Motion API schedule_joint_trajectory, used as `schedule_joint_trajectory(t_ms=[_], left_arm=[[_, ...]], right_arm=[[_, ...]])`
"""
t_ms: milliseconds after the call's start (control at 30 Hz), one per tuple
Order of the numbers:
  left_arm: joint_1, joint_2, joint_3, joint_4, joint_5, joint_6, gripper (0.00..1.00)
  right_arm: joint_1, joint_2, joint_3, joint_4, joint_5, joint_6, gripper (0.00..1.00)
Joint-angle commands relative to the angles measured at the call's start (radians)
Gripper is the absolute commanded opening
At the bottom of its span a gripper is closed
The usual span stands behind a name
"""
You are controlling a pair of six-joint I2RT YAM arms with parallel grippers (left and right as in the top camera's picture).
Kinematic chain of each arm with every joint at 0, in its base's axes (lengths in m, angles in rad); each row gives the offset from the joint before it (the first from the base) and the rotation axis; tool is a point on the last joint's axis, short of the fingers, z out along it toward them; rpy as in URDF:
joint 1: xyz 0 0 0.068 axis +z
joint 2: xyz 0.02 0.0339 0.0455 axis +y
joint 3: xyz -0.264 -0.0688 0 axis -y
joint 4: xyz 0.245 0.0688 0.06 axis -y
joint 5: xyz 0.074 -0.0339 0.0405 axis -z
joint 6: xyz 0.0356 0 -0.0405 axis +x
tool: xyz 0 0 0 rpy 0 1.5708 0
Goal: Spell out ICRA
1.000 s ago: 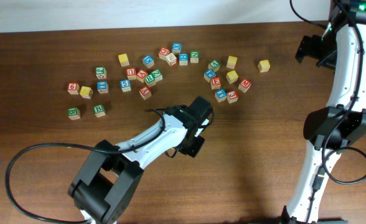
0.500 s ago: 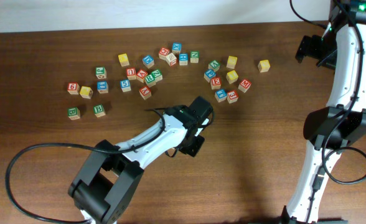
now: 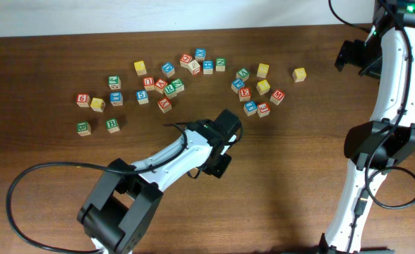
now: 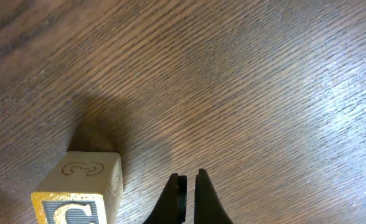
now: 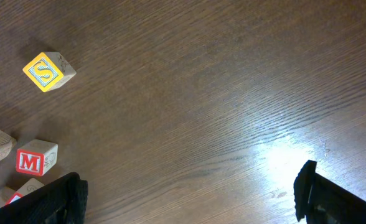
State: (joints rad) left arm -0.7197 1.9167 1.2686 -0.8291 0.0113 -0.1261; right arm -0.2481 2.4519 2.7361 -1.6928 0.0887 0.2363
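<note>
My left gripper (image 4: 188,186) is shut and empty just above the bare table. A yellow C cube (image 4: 77,196) stands on the table right beside it to the left, not between the fingers. In the overhead view my left gripper (image 3: 226,127) sits in the middle of the table below the cube scatter, and the C cube is hidden under it. My right gripper (image 5: 189,193) is wide open and empty over bare wood, at the far right (image 3: 351,55). Red and green cubes lie in the scatter (image 3: 165,86), but their letters are too small to read.
Many letter cubes lie across the back of the table in a left cluster (image 3: 112,125) and a right cluster (image 3: 253,90). A yellow S cube (image 5: 48,70) and a red M cube (image 5: 35,158) lie left of my right gripper. The left arm's cable (image 3: 45,169) loops at front left.
</note>
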Motion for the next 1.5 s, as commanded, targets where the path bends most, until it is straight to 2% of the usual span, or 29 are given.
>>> schedule_joint_trajectory(t_ms=[0, 467, 667, 1167, 1300, 1467], left_arm=[[0.000, -0.002, -0.011, -0.013, -0.008, 0.015, 0.00], [0.000, -0.002, -0.035, -0.012, -0.021, 0.015, 0.00], [0.002, -0.002, -0.036, 0.006, -0.091, 0.005, 0.00], [0.003, -0.002, -0.036, 0.070, -0.091, -0.019, 0.00], [0.003, -0.002, -0.036, 0.069, -0.173, -0.114, 0.00], [0.003, -0.002, -0.036, 0.075, -0.175, -0.121, 0.00]], right_arm=[[0.005, -0.010, -0.004, -0.002, -0.002, 0.008, 0.98], [0.005, -0.010, -0.004, -0.002, -0.002, 0.008, 0.98], [0.006, -0.010, -0.004, -0.002, -0.002, 0.008, 0.98], [0.006, -0.010, -0.004, -0.002, -0.002, 0.008, 0.98], [0.005, -0.010, -0.004, -0.002, -0.002, 0.008, 0.98], [0.006, -0.010, -0.004, -0.002, -0.002, 0.008, 0.98]])
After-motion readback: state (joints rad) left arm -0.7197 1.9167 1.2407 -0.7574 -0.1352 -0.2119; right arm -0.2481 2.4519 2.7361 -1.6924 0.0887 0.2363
